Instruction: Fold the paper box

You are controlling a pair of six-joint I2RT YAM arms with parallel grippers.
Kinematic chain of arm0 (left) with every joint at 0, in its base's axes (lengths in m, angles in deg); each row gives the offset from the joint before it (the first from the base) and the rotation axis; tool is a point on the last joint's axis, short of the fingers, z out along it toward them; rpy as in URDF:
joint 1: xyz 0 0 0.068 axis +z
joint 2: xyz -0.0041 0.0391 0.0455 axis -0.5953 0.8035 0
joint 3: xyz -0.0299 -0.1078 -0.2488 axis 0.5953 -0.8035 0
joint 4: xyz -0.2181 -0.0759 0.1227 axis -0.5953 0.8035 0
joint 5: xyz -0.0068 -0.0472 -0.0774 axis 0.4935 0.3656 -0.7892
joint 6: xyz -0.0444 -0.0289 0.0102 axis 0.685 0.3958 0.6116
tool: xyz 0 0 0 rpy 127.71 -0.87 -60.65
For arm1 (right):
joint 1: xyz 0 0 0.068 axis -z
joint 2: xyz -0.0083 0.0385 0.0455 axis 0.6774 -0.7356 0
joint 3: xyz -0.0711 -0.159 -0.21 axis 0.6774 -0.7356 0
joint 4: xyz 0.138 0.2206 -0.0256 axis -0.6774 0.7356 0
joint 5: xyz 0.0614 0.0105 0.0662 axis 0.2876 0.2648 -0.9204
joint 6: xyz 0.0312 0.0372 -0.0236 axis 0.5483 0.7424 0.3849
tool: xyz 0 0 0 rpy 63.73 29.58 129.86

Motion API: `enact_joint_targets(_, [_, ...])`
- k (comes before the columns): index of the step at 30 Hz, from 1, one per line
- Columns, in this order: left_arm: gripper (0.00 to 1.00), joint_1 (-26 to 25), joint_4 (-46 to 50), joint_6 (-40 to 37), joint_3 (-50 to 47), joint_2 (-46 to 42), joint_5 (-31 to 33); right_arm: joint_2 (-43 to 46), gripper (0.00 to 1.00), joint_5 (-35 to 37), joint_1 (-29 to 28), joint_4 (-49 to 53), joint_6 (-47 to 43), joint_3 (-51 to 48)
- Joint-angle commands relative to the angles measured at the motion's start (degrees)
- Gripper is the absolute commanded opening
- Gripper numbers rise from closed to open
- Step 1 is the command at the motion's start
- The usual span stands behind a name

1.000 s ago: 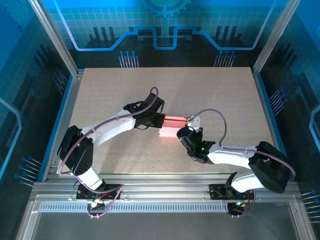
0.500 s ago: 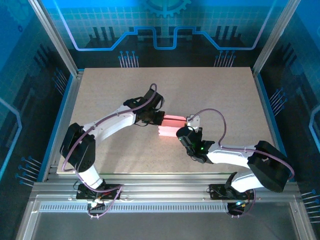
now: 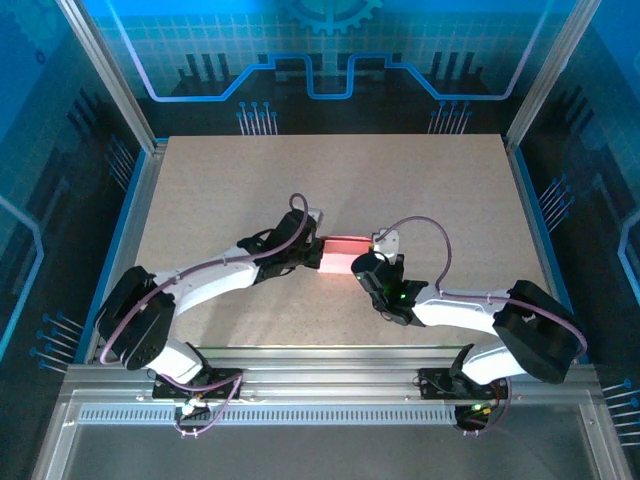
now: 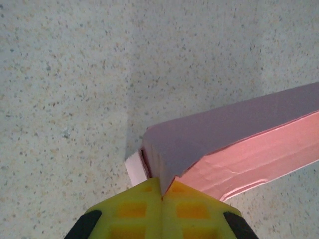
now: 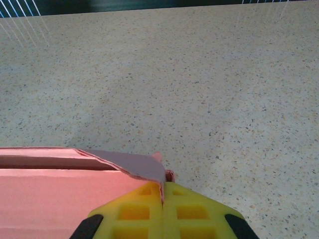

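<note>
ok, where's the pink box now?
Top view: the pink box is near the table's centre, gripped at its ends by the left jaws and right jaws.

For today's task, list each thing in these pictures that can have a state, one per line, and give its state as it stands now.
paper box, folded into a long hollow shape, lying between the two tools; the end flap by the right tool is untucked.
left tool, shut, tips at the box's end corner.
right tool, shut on the box's loose end flap.
</note>
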Motion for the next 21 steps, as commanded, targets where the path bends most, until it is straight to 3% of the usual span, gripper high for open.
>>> enact_joint_targets(1, [0.0,-2.7,-5.3,2.4,-5.2,1.9,0.6,-3.3,0.0,-7.6,-1.1,11.2,0.9,-3.2])
enact_joint_targets(11, [0.0,-7.0,-19.4,0.1,-12.3,6.6,10.2,-0.7,0.01,-8.4,-1.3,9.2,-0.4,-4.8])
enact_joint_targets(18, [0.0,-7.0,-18.7,0.8,-11.8,9.0,10.7,-0.1,0.04,-9.4,-1.3,9.1,-1.5,-4.6])
enact_joint_targets(21, [0.0,-7.1,-16.8,0.2,-11.0,8.5,10.6,0.4,0.0,-9.7,-1.3,9.5,-2.0,-4.3])
